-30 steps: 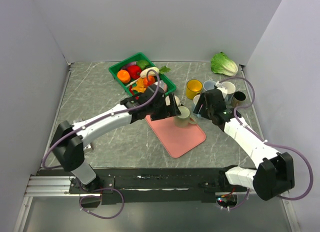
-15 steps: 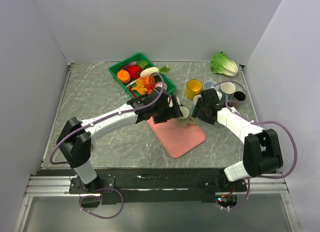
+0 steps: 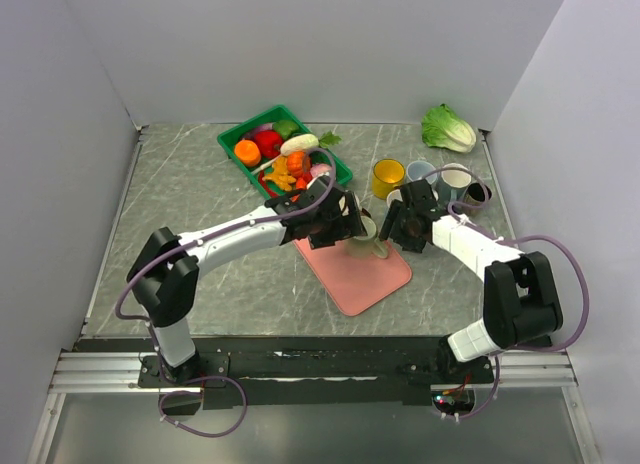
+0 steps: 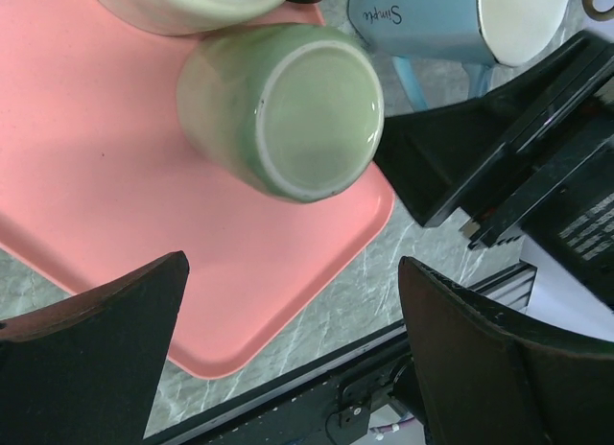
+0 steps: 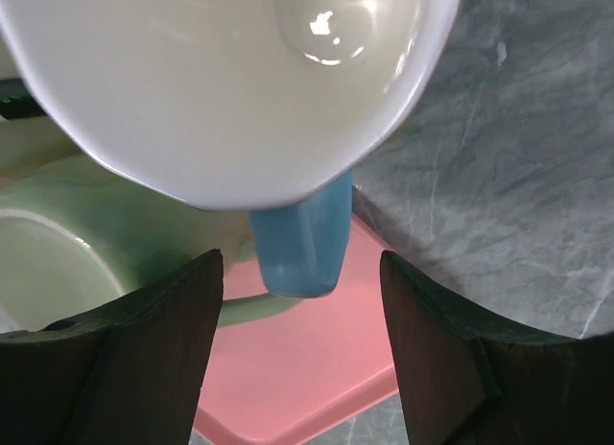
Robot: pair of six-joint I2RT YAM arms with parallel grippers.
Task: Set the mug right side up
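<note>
A pale green mug stands on the pink tray. In the left wrist view the green mug shows its flat base, with its body slanting away. My left gripper is open just left of it, and in its own view the left gripper has its fingers spread wide below the mug, touching nothing. My right gripper is open just right of the mug. In its own view the right gripper sits right at a blue mug's handle, with the green mug at the left.
A cream mug touches the green mug's far side. The blue mug stands behind my right gripper. Yellow, light blue, white and dark mugs stand behind. A green crate of vegetables and a lettuce are farther back.
My right gripper has moved down, and that arm has folded in. My left gripper has crept down beside the mug. The mug has hardly moved.
</note>
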